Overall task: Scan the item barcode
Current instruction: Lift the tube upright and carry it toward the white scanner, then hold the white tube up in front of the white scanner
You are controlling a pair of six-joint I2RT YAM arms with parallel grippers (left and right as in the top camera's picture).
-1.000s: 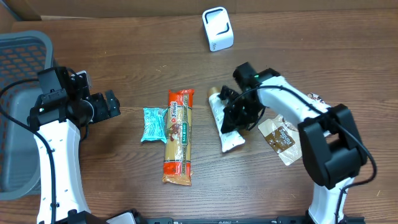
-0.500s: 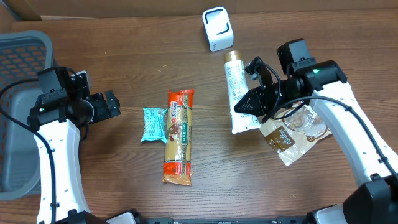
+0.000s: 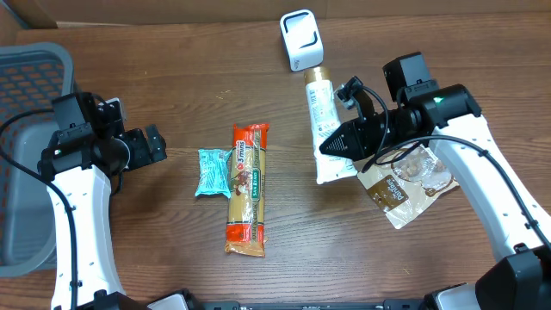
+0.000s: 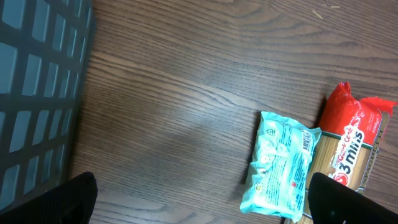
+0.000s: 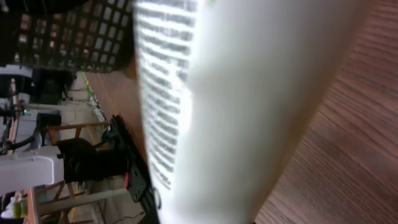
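Note:
A white tube (image 3: 324, 129) with a gold cap hangs above the table, its cap end pointing at the white scanner (image 3: 301, 40) at the back. My right gripper (image 3: 346, 141) is shut on the tube's lower half. In the right wrist view the tube (image 5: 236, 106) fills the picture, with blurred printed lines along its left side, and hides the fingers. Far to the left, my left gripper (image 3: 156, 144) stands open and holds nothing. In the left wrist view its fingertips (image 4: 73, 200) are spread wide over bare wood, next to a teal packet (image 4: 281, 165).
A teal packet (image 3: 213, 172) and a long red-topped pasta packet (image 3: 247, 189) lie mid-table. A brown pouch (image 3: 401, 184) lies under my right arm. A grey mesh basket (image 3: 26, 95) stands at the left edge, and its wall (image 4: 37, 93) shows in the left wrist view.
My right gripper lifted the tube off the table and carried it back toward the scanner, then shifted it slightly left. The left arm has not moved.

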